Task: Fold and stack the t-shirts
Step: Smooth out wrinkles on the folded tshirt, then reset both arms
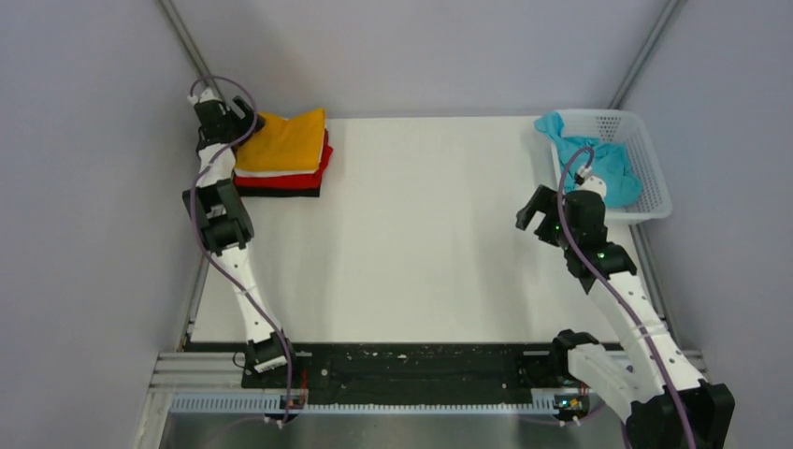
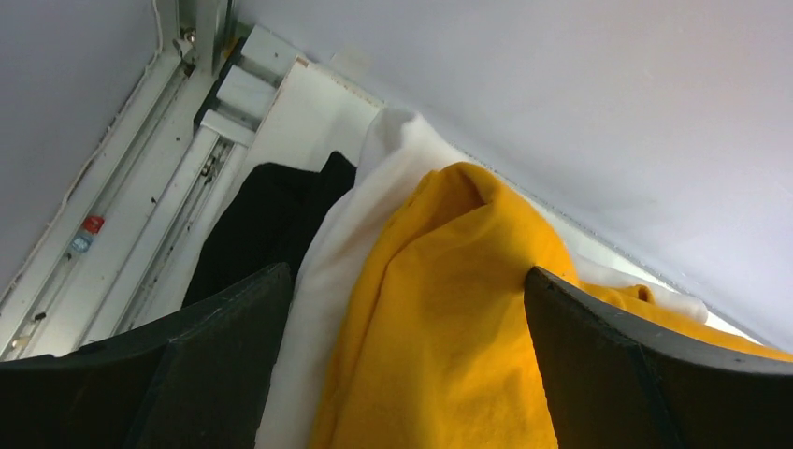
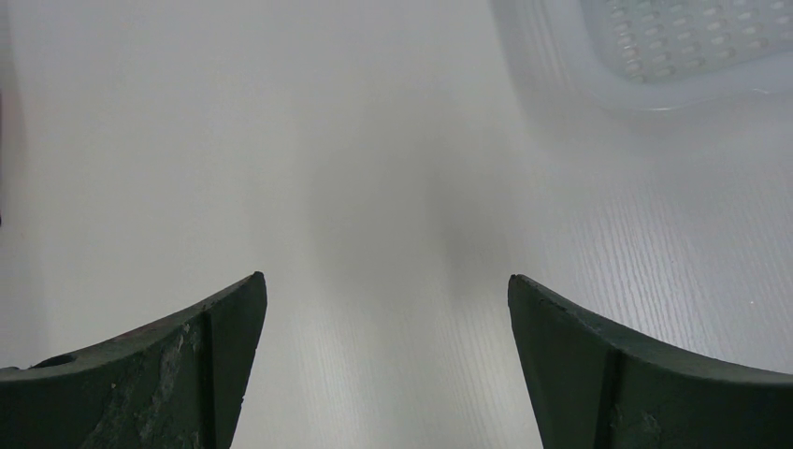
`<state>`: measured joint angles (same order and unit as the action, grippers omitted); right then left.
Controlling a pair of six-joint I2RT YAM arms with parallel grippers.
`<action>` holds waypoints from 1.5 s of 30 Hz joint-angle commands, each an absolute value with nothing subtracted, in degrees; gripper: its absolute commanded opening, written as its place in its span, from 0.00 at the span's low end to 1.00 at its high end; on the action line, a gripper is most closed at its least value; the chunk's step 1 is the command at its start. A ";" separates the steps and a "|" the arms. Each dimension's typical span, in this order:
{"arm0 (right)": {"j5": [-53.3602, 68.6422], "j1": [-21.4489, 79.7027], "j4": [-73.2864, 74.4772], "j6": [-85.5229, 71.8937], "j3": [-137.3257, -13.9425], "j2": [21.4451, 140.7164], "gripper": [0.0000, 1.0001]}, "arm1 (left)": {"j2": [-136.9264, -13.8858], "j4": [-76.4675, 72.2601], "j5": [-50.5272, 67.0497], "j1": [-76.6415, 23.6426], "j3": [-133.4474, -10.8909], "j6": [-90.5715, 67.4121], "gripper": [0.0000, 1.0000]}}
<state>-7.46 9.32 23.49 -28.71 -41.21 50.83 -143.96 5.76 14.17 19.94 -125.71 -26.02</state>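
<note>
A stack of folded t-shirts lies at the table's far left corner: orange-yellow [image 1: 288, 138] on top, then white [image 1: 271, 172], red [image 1: 297, 180] and black [image 1: 277, 192]. My left gripper [image 1: 245, 108] is open at the stack's far left corner. In the left wrist view its jaws straddle the orange-yellow shirt [image 2: 439, 327] without gripping it, with white [image 2: 318, 281] and black [image 2: 271, 220] cloth beside. The teal t-shirt [image 1: 598, 159] lies crumpled in the basket. My right gripper [image 1: 535, 213] is open and empty above bare table, left of the basket.
The white perforated basket [image 1: 655, 178] stands at the far right corner; its edge shows in the right wrist view [image 3: 655, 56]. Grey walls and metal frame rails [image 2: 140, 178] close in the table's sides and back.
</note>
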 commanded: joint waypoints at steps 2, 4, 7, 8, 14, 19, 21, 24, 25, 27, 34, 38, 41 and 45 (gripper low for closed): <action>-7.77 8.98 22.88 -28.16 -42.80 47.78 0.99 | -138.24 4.08 13.09 20.36 -121.57 -28.35 0.99; -7.21 8.99 22.96 -27.76 -42.97 47.24 0.99 | -133.55 3.47 9.61 19.95 -118.31 -28.04 0.99; -5.38 9.02 23.06 -27.22 -43.06 46.61 0.99 | -126.74 3.34 3.28 18.75 -113.57 -25.79 0.99; -4.63 9.03 23.11 -27.10 -43.07 46.45 0.99 | -124.59 3.22 1.26 18.21 -112.26 -24.97 0.99; -2.57 9.01 23.67 -26.89 -42.47 43.94 0.99 | -116.45 7.37 -10.79 15.64 -112.25 -21.36 0.99; -2.16 9.05 24.59 -26.98 -42.52 41.37 0.99 | -109.76 10.27 -8.34 13.49 -111.83 -22.86 0.99; -2.80 9.08 24.73 -27.56 -41.98 40.24 0.99 | -106.31 13.31 -7.83 10.85 -111.51 -22.26 0.99; -4.80 9.10 25.90 -28.74 -40.65 39.10 0.99 | -99.60 20.49 -7.12 4.17 -107.77 -20.97 0.99; -5.65 9.10 26.37 -29.20 -40.20 38.92 0.99 | -96.74 22.19 -8.50 1.44 -104.69 -21.34 0.99; -5.79 9.09 26.68 -29.33 -39.05 38.85 0.99 | -89.03 22.44 -11.71 -4.69 -94.46 -23.72 0.99; -7.37 9.09 25.91 -29.28 -36.19 39.81 0.99 | -64.21 11.81 -13.22 -23.20 -54.71 -32.20 0.99; -9.76 9.13 23.15 -29.87 -33.67 38.47 0.99 | -60.14 14.99 -13.91 -28.64 -45.71 -32.93 0.99; -10.12 9.12 21.58 -30.01 -31.86 37.36 0.99 | -57.69 19.88 -17.20 -28.78 -43.64 -33.11 0.99; -10.83 9.10 21.27 -29.55 -31.40 37.84 0.99 | -55.32 21.75 -21.63 -28.74 -43.35 -33.41 0.99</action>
